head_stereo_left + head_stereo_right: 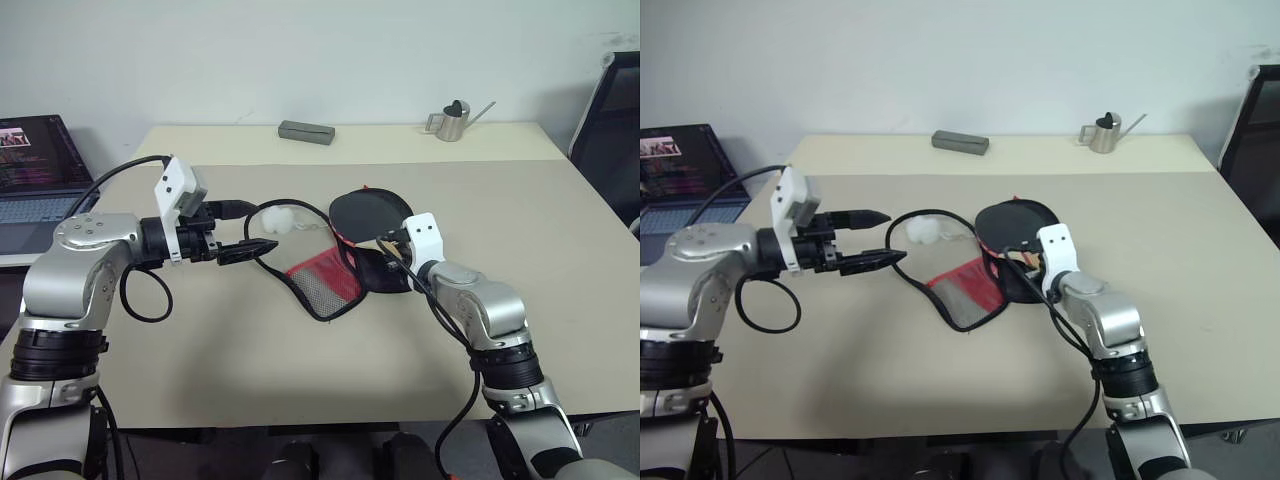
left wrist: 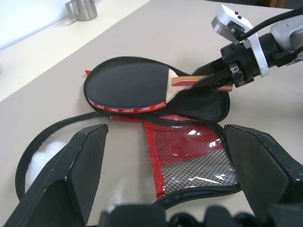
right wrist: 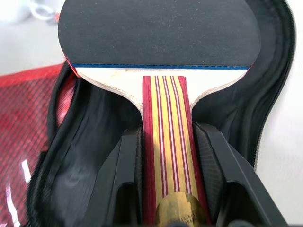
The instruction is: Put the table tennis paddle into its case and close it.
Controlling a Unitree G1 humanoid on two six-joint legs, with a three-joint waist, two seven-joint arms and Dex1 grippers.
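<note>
The right gripper (image 3: pixel 165 189) is clamping the table tennis paddle (image 2: pixel 130 87) by its handle — blade ahead, lying in the unzipped case (image 2: pixel 199 106) — while the left gripper (image 1: pixel 875 238) is hovering wide open and empty beside the flap, likely readying to close it.

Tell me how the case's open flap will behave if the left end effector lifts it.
The flap will probably droop and fold, since it lies slack on the table as mesh and fabric. It seems light. Its pom-pom would likely trail behind.
</note>
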